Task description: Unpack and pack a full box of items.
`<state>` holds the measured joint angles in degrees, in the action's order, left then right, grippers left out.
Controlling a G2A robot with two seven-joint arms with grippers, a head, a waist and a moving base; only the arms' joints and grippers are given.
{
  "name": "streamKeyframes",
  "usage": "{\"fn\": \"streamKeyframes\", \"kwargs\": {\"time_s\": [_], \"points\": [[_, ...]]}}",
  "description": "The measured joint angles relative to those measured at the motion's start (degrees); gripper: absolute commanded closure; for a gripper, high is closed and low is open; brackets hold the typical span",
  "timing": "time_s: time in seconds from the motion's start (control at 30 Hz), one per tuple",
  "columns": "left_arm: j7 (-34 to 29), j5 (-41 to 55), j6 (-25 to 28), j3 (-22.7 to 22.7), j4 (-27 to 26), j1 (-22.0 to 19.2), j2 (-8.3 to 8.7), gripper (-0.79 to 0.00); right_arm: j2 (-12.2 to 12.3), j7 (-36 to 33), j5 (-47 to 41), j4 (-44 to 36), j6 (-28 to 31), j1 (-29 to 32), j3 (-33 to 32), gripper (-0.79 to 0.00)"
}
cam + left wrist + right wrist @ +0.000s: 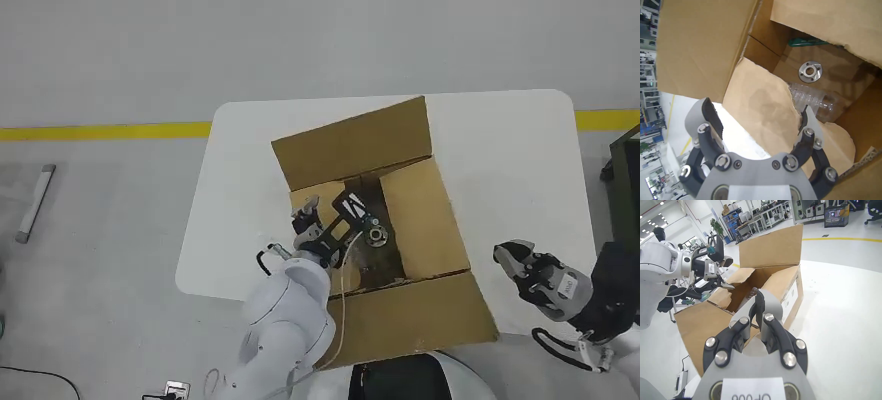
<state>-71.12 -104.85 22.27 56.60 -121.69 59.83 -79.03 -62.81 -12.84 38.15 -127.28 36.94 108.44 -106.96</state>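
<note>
An open cardboard box (355,145) stands on the white table (510,140). Inside it lie a round metal flange (810,71), a clear plastic bottle (810,98) and a green item (806,42) half under a flap. My left gripper (759,117) is open at the box's left side, one finger inside and one outside a torn inner flap (762,106). From the right wrist view the left gripper (726,275) straddles that flap's edge. My right gripper (756,303) is shut on nothing and hovers over the table to the right of the box (772,247).
The box's outer flaps stand open toward the far side and hang over the near table edge (420,320). Bare table lies to the right of the box, under the right gripper (512,260). A dark piece of furniture (625,170) stands off the table's right edge.
</note>
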Motion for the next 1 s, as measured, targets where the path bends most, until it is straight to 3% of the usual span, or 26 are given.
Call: {"fn": "streamKeyframes", "kwargs": {"time_s": [0.33, 0.5, 0.77, 1.0], "points": [[1.2, -6.73, 2.91, 3.77, -6.34, 1.96, 0.57, -0.785, 0.23, -3.81, 0.86, 1.79, -2.14, -7.54, 6.52, 0.0], [2.21, -8.41, 2.41, 7.09, -7.93, 2.51, 0.7, -0.785, 0.25, -8.21, 2.05, 3.91, -5.89, -13.95, 12.46, 0.0], [4.84, -11.88, 1.72, 14.26, -7.58, 3.53, 1.13, -0.785, 0.04, -14.78, 8.2, 7.62, -11.47, -20.97, 21.12, 0.0], [8.24, -14.46, 1.98, 21.22, -3.93, 4.62, 1.66, -0.785, -0.03, -16.46, 8.89, 9.22, -14.15, -22.66, 23.03, 0.0]]}}
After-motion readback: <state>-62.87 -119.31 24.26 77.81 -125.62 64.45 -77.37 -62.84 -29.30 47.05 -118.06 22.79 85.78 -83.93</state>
